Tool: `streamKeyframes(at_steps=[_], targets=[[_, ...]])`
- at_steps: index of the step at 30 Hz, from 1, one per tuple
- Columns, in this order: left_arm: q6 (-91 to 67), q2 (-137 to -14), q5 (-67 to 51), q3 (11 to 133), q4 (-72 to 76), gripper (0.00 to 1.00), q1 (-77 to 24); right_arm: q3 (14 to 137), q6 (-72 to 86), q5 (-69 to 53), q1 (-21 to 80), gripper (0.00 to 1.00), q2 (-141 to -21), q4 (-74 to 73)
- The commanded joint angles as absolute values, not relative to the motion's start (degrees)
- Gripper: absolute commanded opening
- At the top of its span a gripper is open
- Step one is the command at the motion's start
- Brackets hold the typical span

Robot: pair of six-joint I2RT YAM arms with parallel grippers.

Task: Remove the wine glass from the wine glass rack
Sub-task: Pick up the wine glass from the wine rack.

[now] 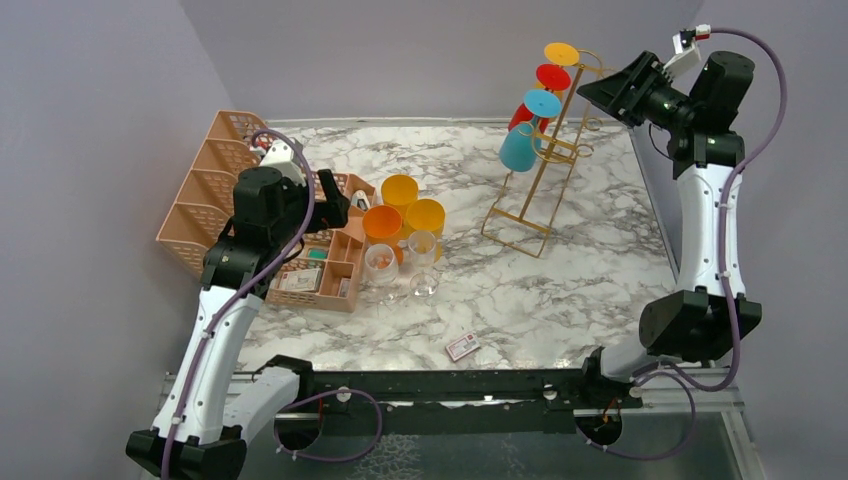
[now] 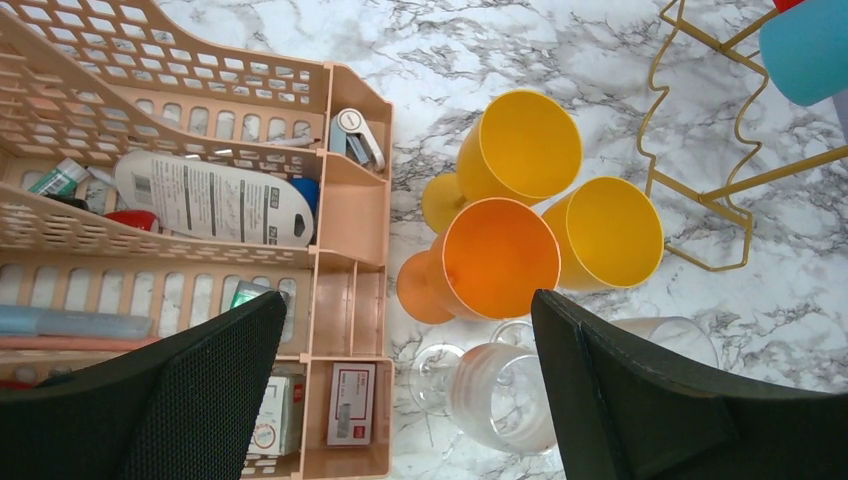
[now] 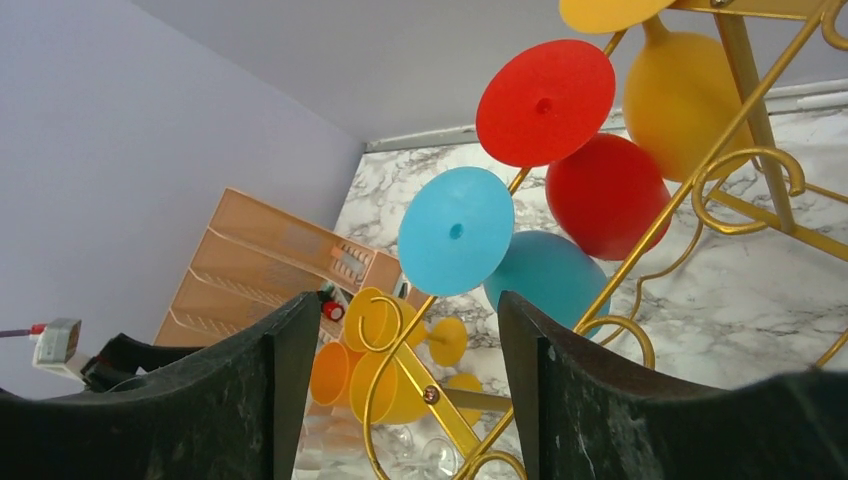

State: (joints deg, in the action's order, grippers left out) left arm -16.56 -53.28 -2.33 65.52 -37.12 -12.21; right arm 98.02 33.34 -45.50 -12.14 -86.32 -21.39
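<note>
The gold wire wine glass rack (image 1: 545, 180) stands at the back right of the marble table. Three glasses hang upside down on it: yellow (image 1: 561, 54) at the top, red (image 1: 552, 77) below it, blue (image 1: 520, 148) lowest. In the right wrist view the blue glass (image 3: 455, 232), the red glass (image 3: 545, 103) and the rack's rail (image 3: 440, 400) lie just ahead. My right gripper (image 1: 600, 92) is open, held high just right of the rack's top. My left gripper (image 1: 335, 212) is open and empty above the right part of the organizer, left of the glasses standing on the table.
Two yellow glasses (image 1: 400, 190), an orange one (image 1: 382, 224) and two clear ones (image 1: 381, 264) stand mid-table. A peach mesh organizer (image 1: 215, 180) with small items sits at the left. A small red-and-white card (image 1: 462, 346) lies near the front edge.
</note>
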Motion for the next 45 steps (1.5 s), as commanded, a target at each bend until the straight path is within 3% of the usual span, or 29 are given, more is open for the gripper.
streamKeyframes(at_steps=[1, 15, 24, 45], targets=[[-19.39, -51.25, -2.57, 64.22, -35.22, 0.99, -12.04, 105.52, 28.83, -47.01, -10.37, 0.68, -88.97, -32.56], [-22.10, -49.78, -4.15, 63.70, -34.45, 0.99, -12.04, 112.43, 26.85, -33.73, -5.01, 0.59, -96.49, -40.53], [-22.09, -51.07, -4.58, 65.41, -34.46, 0.99, -12.04, 114.14, 26.73, -33.79, -2.62, 0.48, -99.76, -41.46], [-22.24, -50.46, -6.94, 64.69, -34.51, 0.99, -12.04, 95.97, 45.77, -32.34, -2.46, 0.21, -92.57, -21.86]])
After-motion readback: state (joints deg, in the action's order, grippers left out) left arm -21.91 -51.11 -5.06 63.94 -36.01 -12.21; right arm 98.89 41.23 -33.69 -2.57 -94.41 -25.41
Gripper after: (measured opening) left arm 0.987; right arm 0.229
